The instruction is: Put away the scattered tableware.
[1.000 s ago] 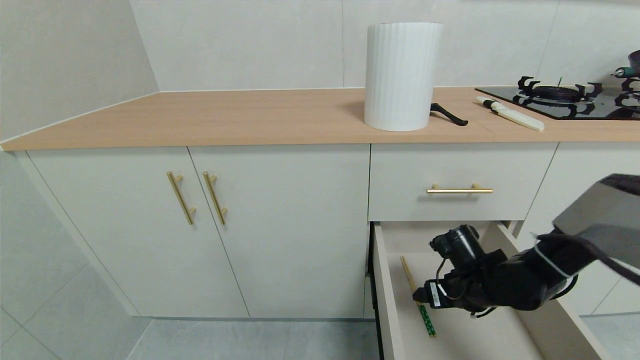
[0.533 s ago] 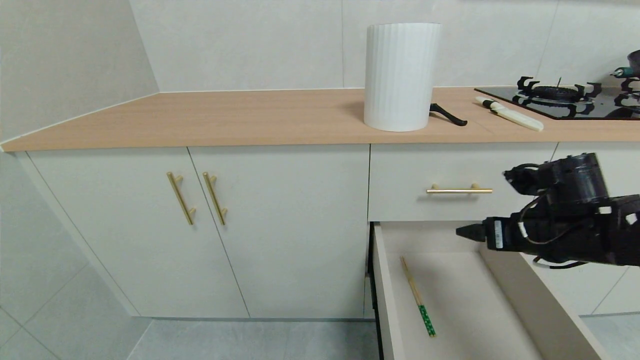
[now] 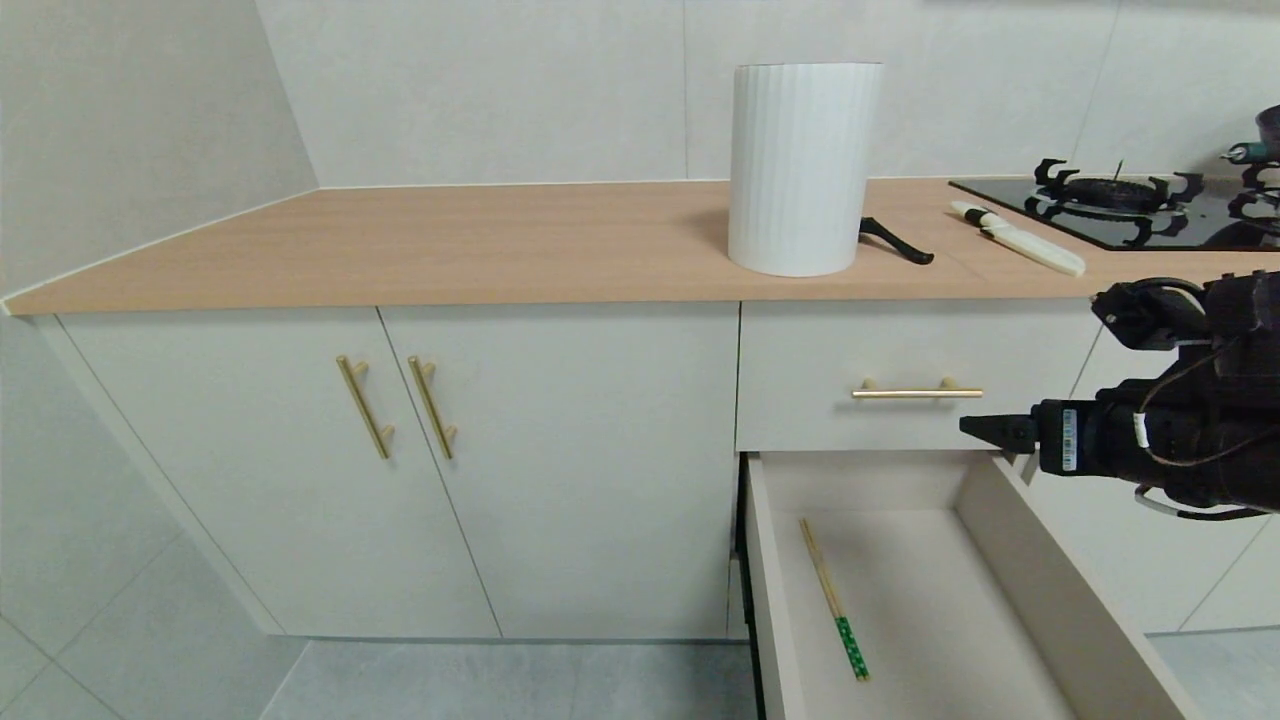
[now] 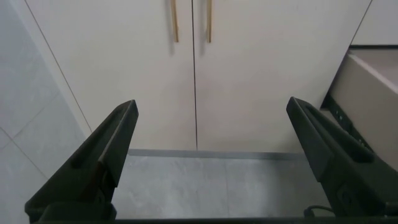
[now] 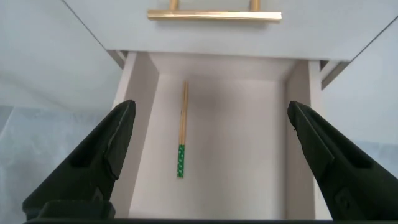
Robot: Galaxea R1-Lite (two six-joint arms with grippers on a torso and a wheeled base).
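1. Facing the pale double cabinet doors [image 3: 400,460] at the left of the scene, the left gripper [image 4: 211,106] hangs low before them, its two dark fingers spread wide apart, with grey floor tile beneath.
2. Each of these doors carries a slim brass bar handle [image 3: 365,405]; the two handles stand side by side near the seam where the doors meet.
3. Above them runs the long light-wood countertop [image 3: 450,240], meeting the tiled wall at the far side.
4. Right of centre on the counter stands a tall white ribbed cylindrical container [image 3: 800,165], upright.
5. A black curved utensil handle [image 3: 897,240] pokes out from behind the container on its right, lying flat on the wood.
6. Below the container, the open pale lower drawer [image 3: 768,590] is pulled out toward the near side. A pair of wooden chopsticks with green ends [image 3: 832,600] lies on its floor close to the left wall, green ends nearest.
7. Over it sits the closed upper drawer with a horizontal brass handle [image 3: 917,393].
8. A cream-white knife [image 3: 1020,238] rests on the counter, just left of the black glass gas hob [image 3: 1110,190].
9. At the right, the right gripper [image 3: 985,428] hovers above the open drawer's far right corner, just below the brass handle's right end; its fingers are parted wide, well above the chopsticks [image 5: 182,130].
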